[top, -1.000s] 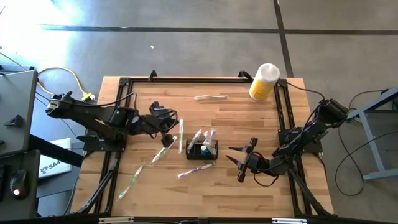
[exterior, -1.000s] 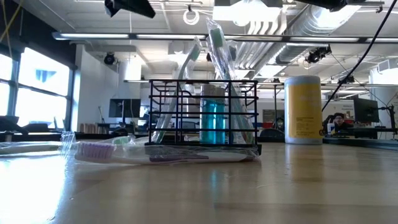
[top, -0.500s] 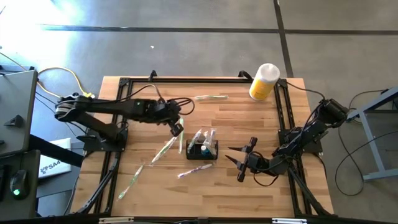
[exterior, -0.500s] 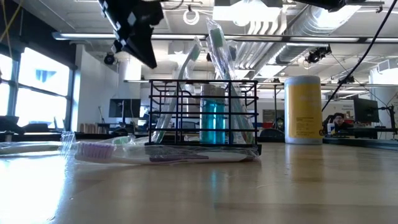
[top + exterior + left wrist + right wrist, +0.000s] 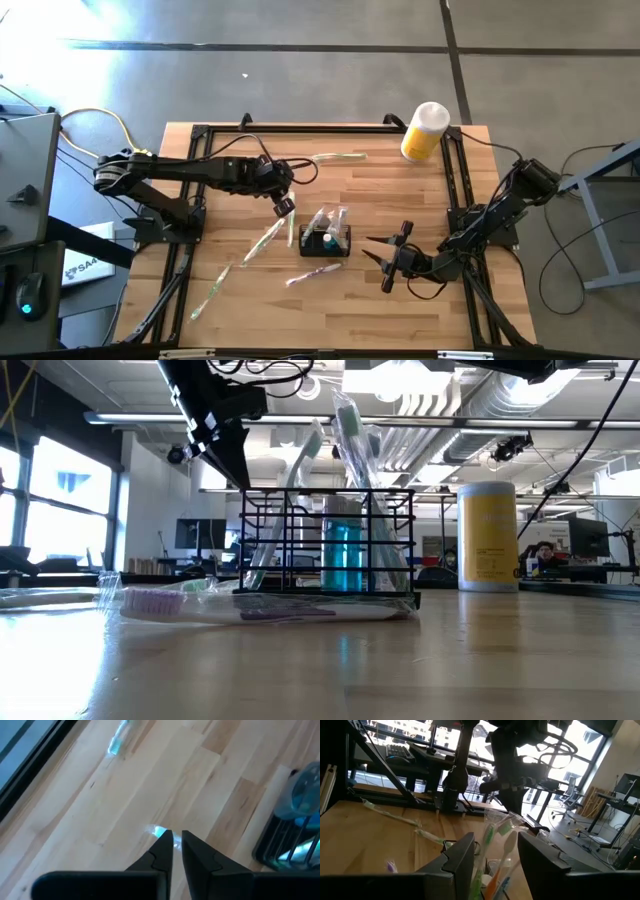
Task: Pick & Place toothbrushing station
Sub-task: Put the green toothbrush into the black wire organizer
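Toothbrushing station (image 5: 325,240) parked mid-table, stuffed with wrapped brushes, nothing gripping it. Left gripper (image 5: 284,206) hovering just left of it, fingers pinched nearly together, probably lining up a wrapped toothbrush (image 5: 262,240). Right gripper (image 5: 385,258) waiting near right, partly open, facing the station.

No readable text.
Partial dark letters, seemingly "SAG", on a pale sheet (image 5: 88,262) on the floor left of the table (image 5: 400,310); yellow bottle (image 5: 486,536) label too blurred to read.
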Available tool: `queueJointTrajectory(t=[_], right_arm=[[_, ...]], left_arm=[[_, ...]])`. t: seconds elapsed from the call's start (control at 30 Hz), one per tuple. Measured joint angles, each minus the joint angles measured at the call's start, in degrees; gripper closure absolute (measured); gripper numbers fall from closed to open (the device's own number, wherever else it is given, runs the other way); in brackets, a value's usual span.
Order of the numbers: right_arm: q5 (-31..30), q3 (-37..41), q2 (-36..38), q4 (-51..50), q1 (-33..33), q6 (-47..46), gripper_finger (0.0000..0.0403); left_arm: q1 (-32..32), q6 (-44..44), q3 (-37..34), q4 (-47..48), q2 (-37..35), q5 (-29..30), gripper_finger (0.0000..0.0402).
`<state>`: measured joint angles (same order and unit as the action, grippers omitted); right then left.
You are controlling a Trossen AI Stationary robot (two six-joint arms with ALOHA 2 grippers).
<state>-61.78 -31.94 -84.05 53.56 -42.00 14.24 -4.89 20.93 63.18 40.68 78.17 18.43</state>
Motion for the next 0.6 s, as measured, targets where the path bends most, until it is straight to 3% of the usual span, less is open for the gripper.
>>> queueJointTrajectory(t=[0.37, 0.6], right_arm=[[-0.2, 0.0, 0.0, -0.1, 0.0, -1.0, 0.0259], [-0.2, 0.0, 0.0, -0.2, 0.0, -0.9, 0.0259]], left_arm=[[0.0, 0.7, 0.0, 0.1, 0.0, 0.1, 0.0263], [0.0, 10.9, 0.0, -1.7, 1.6, -1.7, 0.0246]])
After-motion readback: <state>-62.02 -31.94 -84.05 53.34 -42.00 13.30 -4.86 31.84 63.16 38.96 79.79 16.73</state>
